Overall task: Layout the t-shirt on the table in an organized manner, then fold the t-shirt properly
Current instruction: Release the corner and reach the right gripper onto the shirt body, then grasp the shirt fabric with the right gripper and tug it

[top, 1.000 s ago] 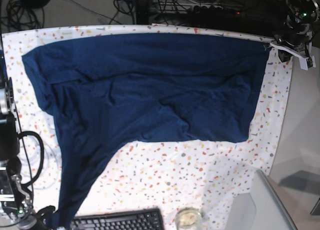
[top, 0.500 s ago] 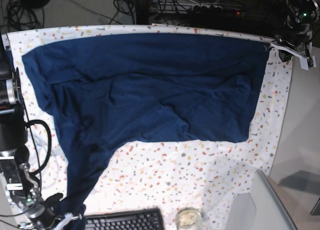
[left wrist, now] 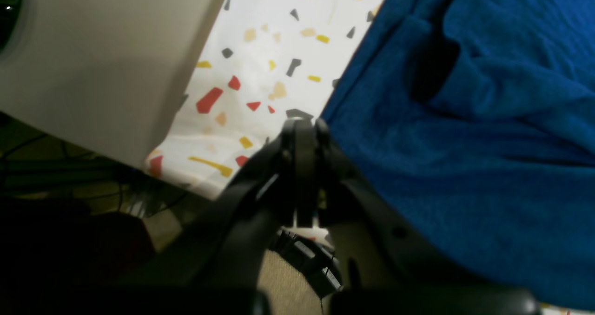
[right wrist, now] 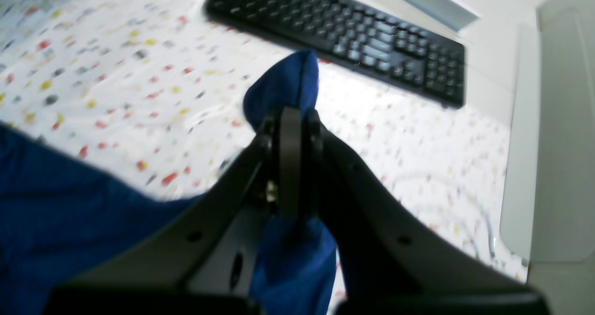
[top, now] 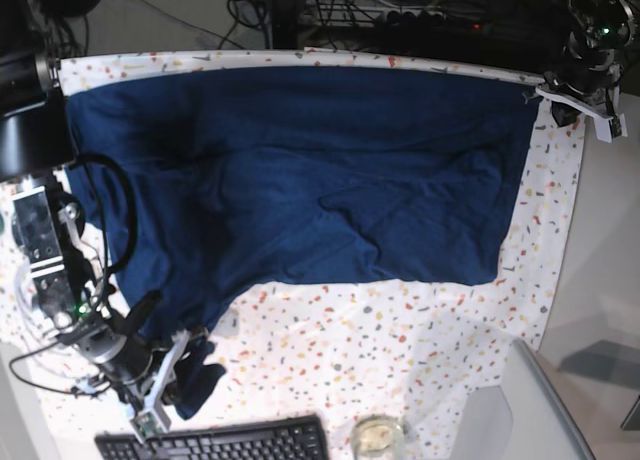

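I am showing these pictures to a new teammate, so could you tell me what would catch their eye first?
The dark blue t-shirt dominates, spread wrinkled over the far half of the speckled table, with one corner trailing toward the near edge. There the right gripper is shut on a bunched bit of that corner, just beyond a black keyboard. The left gripper is shut at the shirt's far corner by the table edge.

Both arms matte black. Right arm (top: 40, 230): silver-grey mid link w/ screws, green LED, looping black cables, white plate behind the fingers (right wrist: 290, 134). Fingers slim, black, round-tipped; small holes in the struts below them. Left arm (top: 590, 50): black, green LED, white bracket; fingers (left wrist: 302, 134) same build.
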